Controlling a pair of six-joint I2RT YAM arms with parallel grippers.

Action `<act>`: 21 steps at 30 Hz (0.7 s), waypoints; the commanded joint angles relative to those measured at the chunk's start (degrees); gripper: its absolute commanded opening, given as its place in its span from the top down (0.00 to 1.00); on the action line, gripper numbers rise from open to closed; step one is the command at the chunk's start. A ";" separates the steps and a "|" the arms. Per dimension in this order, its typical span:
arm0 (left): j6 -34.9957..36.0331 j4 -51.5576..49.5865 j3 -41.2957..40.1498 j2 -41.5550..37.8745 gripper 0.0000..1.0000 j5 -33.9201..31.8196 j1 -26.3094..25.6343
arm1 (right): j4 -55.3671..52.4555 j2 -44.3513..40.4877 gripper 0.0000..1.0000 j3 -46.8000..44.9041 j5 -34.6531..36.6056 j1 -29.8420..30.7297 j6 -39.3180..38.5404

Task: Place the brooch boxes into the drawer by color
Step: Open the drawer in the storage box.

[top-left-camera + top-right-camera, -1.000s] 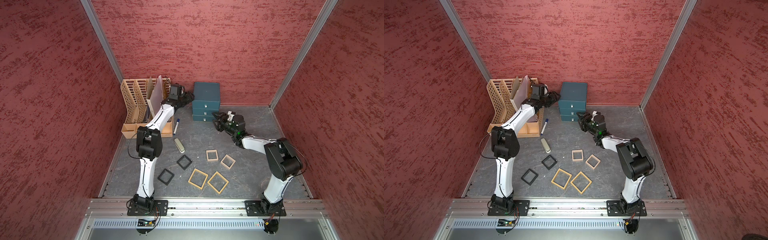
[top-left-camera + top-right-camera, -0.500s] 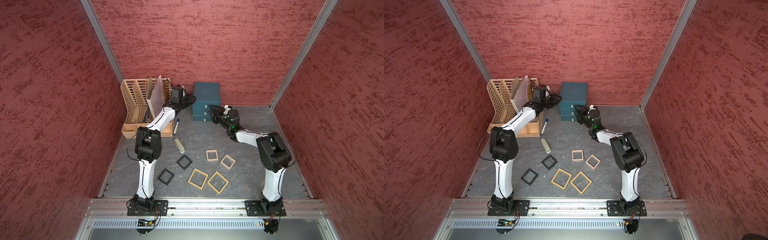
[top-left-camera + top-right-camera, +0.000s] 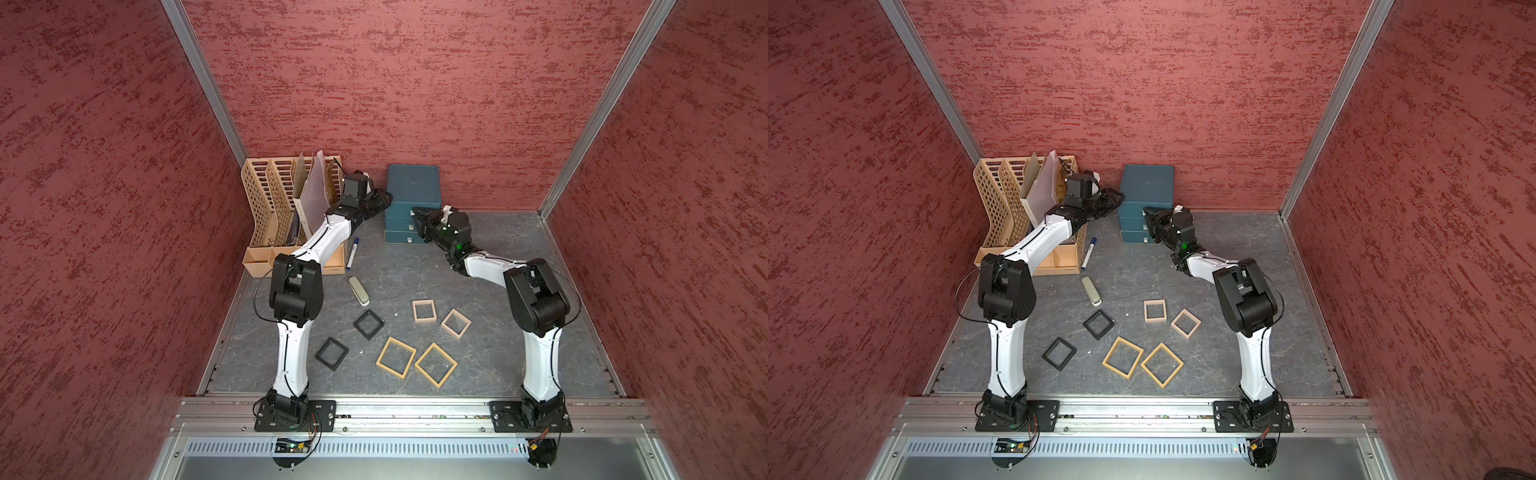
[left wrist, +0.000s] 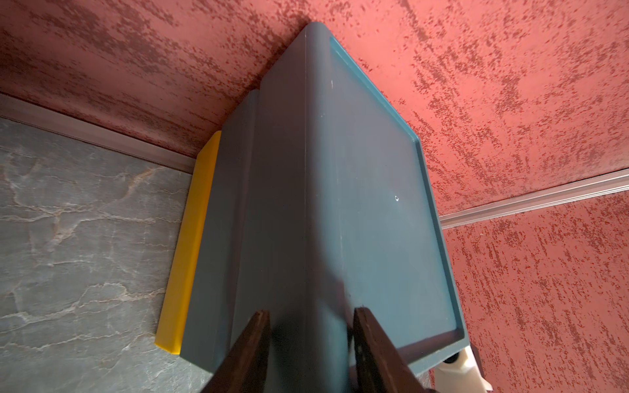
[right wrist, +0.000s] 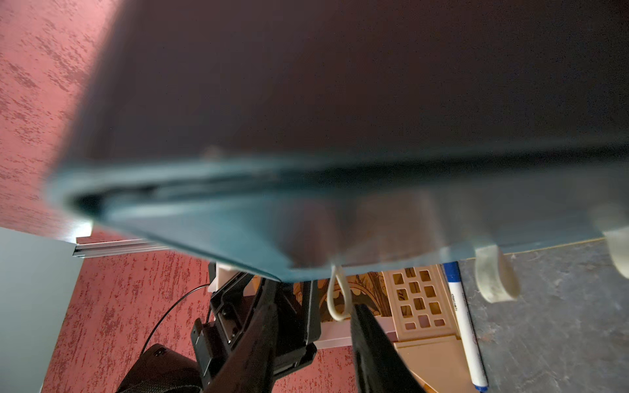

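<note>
Carrying everything: grey table [image 3: 519, 353].
Drawer [image 3: 413, 189]: on the table, against the back wall.
Brooch boxes [image 3: 396, 357]: six, flat on the table, well apart from the drawer.
Left claw [image 4: 311, 313]: closed on the drawer's upper side edge.
Right claw [image 5: 313, 303]: jaws apart around a white pull [image 5: 337, 296].

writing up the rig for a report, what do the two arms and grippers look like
The left arm and right arm have white links, black joints and thin looping black cables. The left gripper and right gripper have dark tapered fingers.
</note>
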 commanded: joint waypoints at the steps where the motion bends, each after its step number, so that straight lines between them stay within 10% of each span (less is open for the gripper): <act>1: 0.59 -4.46 0.80 -0.83 0.56 0.32 -0.47 | -2.60 1.71 0.59 2.09 1.30 0.87 0.30; 21: 0.63 -4.54 1.17 -0.76 0.53 1.02 0.05 | -0.01 2.01 1.00 1.74 6.70 0.96 0.19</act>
